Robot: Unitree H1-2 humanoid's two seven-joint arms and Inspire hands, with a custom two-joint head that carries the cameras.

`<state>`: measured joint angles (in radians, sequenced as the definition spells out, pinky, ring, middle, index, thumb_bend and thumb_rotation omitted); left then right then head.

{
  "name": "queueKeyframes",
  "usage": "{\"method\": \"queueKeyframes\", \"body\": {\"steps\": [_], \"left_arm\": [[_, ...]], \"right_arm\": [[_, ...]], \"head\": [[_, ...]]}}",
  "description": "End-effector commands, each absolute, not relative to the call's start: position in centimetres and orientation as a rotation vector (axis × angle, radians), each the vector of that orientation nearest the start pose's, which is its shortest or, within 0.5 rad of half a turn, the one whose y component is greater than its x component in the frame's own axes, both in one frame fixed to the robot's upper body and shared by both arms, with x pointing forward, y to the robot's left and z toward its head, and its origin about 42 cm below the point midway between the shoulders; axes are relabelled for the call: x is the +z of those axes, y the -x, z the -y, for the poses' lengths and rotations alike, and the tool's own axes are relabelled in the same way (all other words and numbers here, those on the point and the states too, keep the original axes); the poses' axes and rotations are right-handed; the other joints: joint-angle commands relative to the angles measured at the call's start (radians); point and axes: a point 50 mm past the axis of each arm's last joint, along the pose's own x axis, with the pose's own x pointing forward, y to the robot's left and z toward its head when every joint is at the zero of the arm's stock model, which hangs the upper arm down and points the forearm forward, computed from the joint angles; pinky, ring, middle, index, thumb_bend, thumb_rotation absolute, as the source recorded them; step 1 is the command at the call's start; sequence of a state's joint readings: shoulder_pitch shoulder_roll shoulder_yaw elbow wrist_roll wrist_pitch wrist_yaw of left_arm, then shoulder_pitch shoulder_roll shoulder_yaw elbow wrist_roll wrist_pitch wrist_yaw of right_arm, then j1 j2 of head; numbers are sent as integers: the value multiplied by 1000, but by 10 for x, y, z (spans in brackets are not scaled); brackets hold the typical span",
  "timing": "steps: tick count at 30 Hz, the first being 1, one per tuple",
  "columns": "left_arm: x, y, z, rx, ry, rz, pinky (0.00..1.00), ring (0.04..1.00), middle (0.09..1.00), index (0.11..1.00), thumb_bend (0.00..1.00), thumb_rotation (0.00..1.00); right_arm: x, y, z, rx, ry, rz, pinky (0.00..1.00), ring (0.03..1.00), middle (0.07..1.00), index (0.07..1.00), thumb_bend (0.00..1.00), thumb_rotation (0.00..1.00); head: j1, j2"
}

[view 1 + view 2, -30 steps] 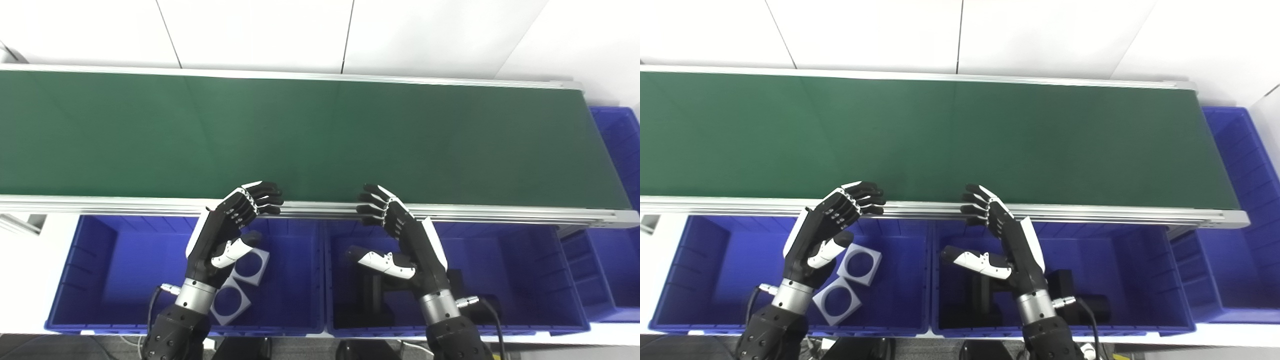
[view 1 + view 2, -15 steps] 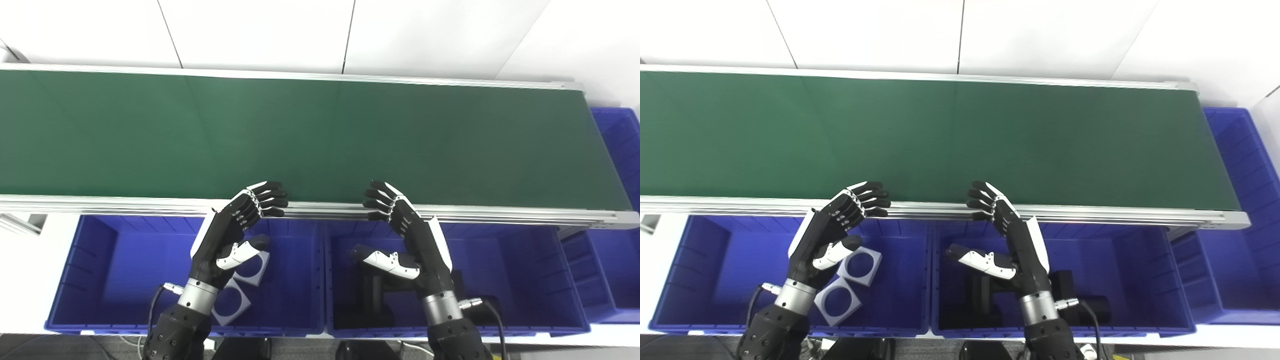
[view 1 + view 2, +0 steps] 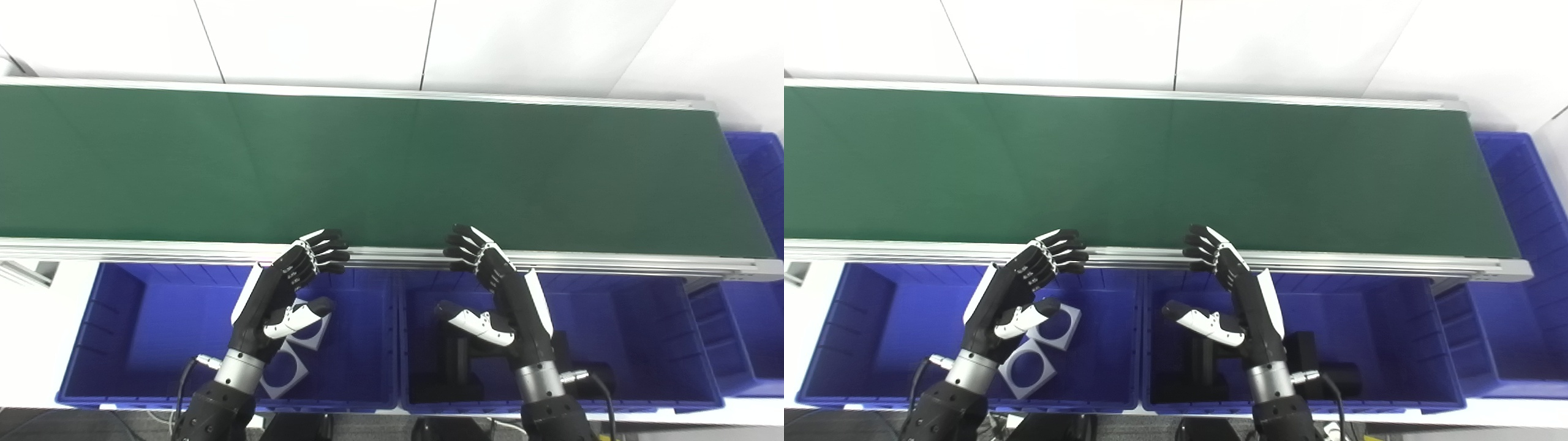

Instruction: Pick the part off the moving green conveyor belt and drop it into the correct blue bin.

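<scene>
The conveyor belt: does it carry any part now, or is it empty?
Empty, as far as the views reach. The conveyor belt shows only bare green; both hands, left hand and right hand, hold nothing.

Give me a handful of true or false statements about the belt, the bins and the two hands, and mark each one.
1. The green conveyor belt carries no part in view. True.
2. The left hand is holding a grey square part. False: it is open and holds nothing; the grey square parts with round holes lie in the bin below it.
3. Both hands have their fingertips near the belt's near rail. True.
4. The bin under the right hand holds white parts. False: the right bin holds dark, black parts.
5. The left bin holds two grey square parts. True.
6. The right hand is shut in a fist. False: its fingers are spread apart, open.
</scene>
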<state>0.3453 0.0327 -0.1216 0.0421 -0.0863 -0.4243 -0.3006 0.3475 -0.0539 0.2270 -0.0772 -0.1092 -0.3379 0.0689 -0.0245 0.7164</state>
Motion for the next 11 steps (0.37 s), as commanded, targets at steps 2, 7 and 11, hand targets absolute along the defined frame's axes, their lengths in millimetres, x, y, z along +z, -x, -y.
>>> {"method": "queueKeyframes", "body": {"steps": [2, 7, 11], "left_arm": [[51, -153, -196, -305, 52, 129, 663, 718, 767, 789, 843, 587], [51, -153, -197, -306, 45, 126, 669, 720, 768, 790, 836, 588], [50, -155, -197, -304, 42, 125, 671, 722, 769, 790, 828, 592]], "right_arm": [[75, -158, 175, 238, 62, 169, 691, 760, 800, 844, 733, 448], [75, -157, 176, 240, 60, 171, 691, 760, 802, 844, 728, 446], [75, -159, 176, 241, 63, 173, 687, 757, 799, 840, 731, 452]], "head": [[1, 0], [4, 1], [2, 0]]}}
